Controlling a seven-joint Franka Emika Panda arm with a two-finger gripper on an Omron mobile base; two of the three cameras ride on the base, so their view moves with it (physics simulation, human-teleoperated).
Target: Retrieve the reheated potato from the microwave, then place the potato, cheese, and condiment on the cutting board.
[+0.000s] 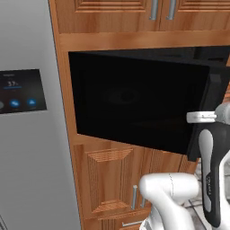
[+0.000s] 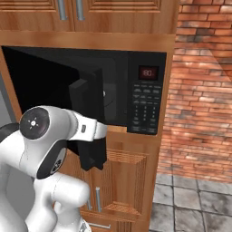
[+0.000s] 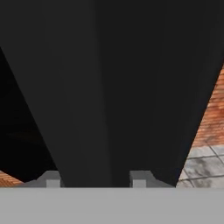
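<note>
Two fingertips (image 3: 52,180) stand at the foot of the hand view, one on each side of the black door (image 3: 113,87) edge, which runs between them; the jaws are wide open around that door edge. The microwave (image 2: 145,90) sits built into wooden cabinets (image 1: 112,179), with its door swung partway open toward the robot. In the right base view the arm (image 2: 86,127) reaches from the lower left to the free edge of the door, and the gripper (image 3: 95,180) itself is visible there in front of the door panel. The keypad (image 2: 146,106) with its red display (image 2: 148,72) shows at the right of the microwave front. The cavity behind the door is dark; the potato cannot be made out inside it. A grey refrigerator (image 1: 27,157) with a small screen (image 1: 22,91) stands left of the cabinets in the left base view. A brick wall (image 2: 199,90) rises to the right of the cabinets above a tiled floor (image 2: 195,199).
</note>
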